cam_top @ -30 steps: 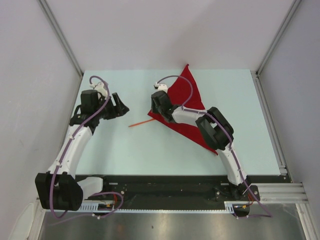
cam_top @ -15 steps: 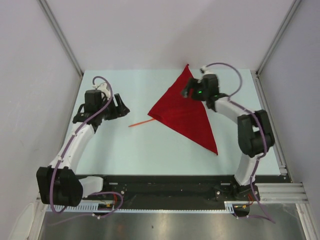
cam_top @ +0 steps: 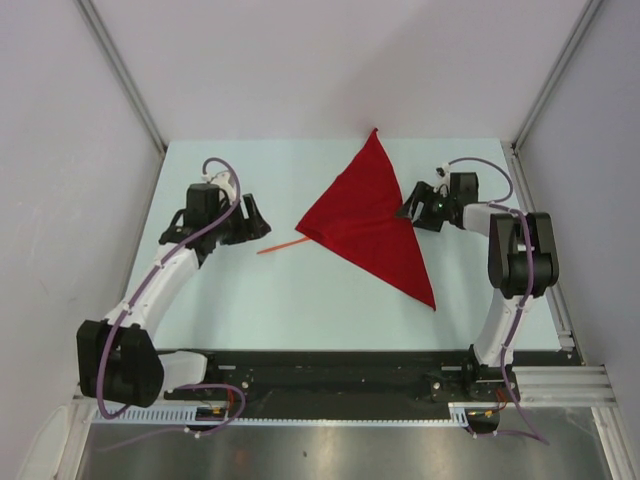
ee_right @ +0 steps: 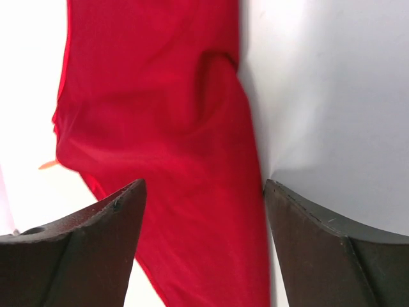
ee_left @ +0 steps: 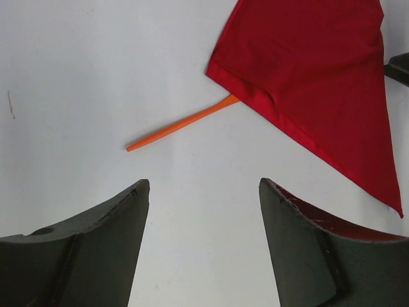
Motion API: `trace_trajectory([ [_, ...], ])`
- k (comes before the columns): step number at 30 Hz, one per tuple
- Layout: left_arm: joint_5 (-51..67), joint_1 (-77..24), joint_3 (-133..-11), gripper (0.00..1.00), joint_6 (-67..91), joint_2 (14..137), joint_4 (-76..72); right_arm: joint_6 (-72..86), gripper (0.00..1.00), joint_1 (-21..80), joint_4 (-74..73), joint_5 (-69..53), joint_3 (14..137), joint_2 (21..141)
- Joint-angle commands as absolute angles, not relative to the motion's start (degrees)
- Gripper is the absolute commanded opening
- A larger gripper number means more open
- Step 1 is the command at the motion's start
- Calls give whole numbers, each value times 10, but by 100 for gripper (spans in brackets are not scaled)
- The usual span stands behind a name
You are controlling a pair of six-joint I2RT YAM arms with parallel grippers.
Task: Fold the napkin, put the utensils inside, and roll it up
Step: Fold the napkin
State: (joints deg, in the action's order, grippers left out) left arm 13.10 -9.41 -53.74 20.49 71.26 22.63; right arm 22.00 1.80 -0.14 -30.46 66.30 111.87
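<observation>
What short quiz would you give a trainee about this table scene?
1. True or false: the bright red cloth napkin lies as a flat triangle on the pale table.
2. The thin orange plastic stick is: A) lying wholly on top of the napkin; B) sticking out from the napkin's corner; C) clamped in a gripper.
3. Which one holds something, the left gripper or the right gripper?
Key: 1 true. 2 B. 3 neither; both are open and empty.
</observation>
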Motion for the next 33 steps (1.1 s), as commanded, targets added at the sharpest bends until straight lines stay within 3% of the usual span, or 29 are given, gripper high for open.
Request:
trace_trajectory([
  [1, 125, -105, -516, 75, 235, 707, 188, 212, 79, 18, -6, -348, 648, 1142],
  [5, 128, -112, -506, 74, 247, 715, 176, 213, 68, 19, 11, -352, 652, 1165],
  [8, 125, -116, -505, 74, 250, 717, 171, 216, 50, 17, 2, -325, 649, 1164],
  [9, 123, -117, -505, 74, 251, 718, 170, 221, 33, 12, 2, -316, 642, 1161],
  [11, 118, -120, -501, 74, 254, 719, 163, 228, 17, 5, 3, -306, 633, 1151],
  [12, 111, -124, -499, 74, 257, 726, 159, 233, 3, 4, 3, -302, 627, 1144],
  [13, 106, -127, -498, 74, 261, 729, 152, 236, 0, -12, 3, -297, 621, 1139],
  [21, 23, -194, -537, 74, 258, 817, 125, 247, 0, -82, -40, -265, 589, 1050],
  [30, -20, -243, -640, 74, 236, 946, 136, 232, 0, -133, -82, -219, 584, 1027],
  [32, -11, -250, -645, 74, 240, 954, 130, 228, 6, -133, -84, -217, 584, 1024],
  [33, -4, -257, -645, 75, 246, 956, 121, 225, 21, -133, -87, -219, 586, 1022],
])
